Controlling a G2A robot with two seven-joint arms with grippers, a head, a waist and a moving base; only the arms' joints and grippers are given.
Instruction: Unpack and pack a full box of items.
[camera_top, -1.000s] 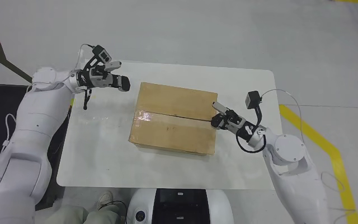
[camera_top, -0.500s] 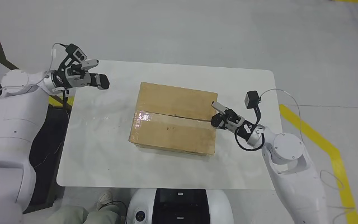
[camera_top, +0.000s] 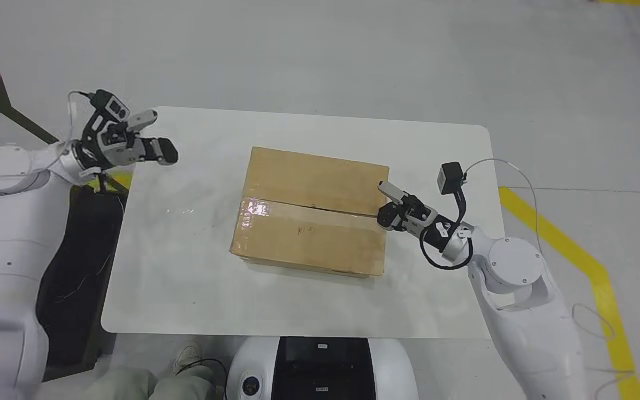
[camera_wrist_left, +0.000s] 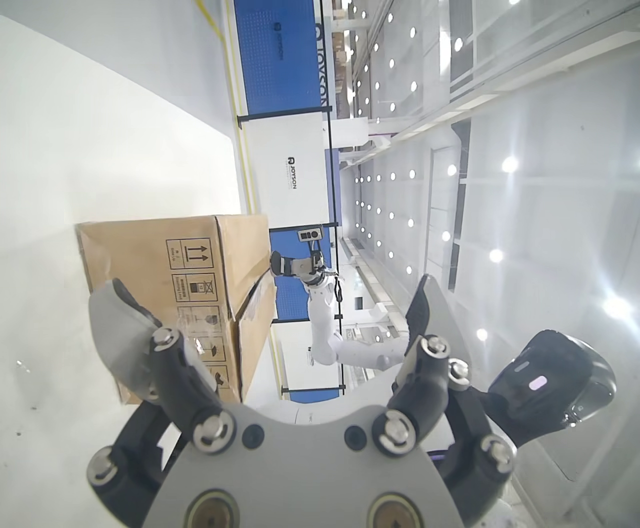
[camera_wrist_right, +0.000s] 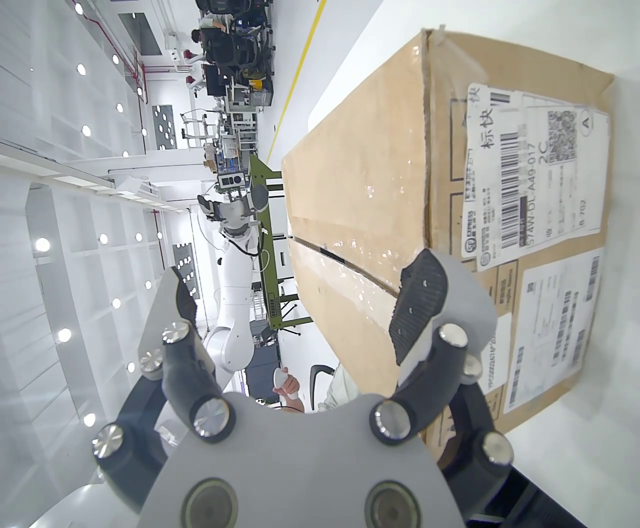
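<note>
Box (camera_top: 312, 210) is sitting closed mid-table (camera_top: 180, 280), flaps down. Right claw (camera_top: 386, 203) is gaping, empty, at the seam's right end. Left claw (camera_top: 158, 138) is hanging open, empty, over the far left corner. Risk: with nothing bracing it, a one-sided pry is likely shoving the box sideways.

Spread-fingered hand (camera_wrist_right: 300, 277) at closed box (camera_wrist_right: 360, 165)
</note>
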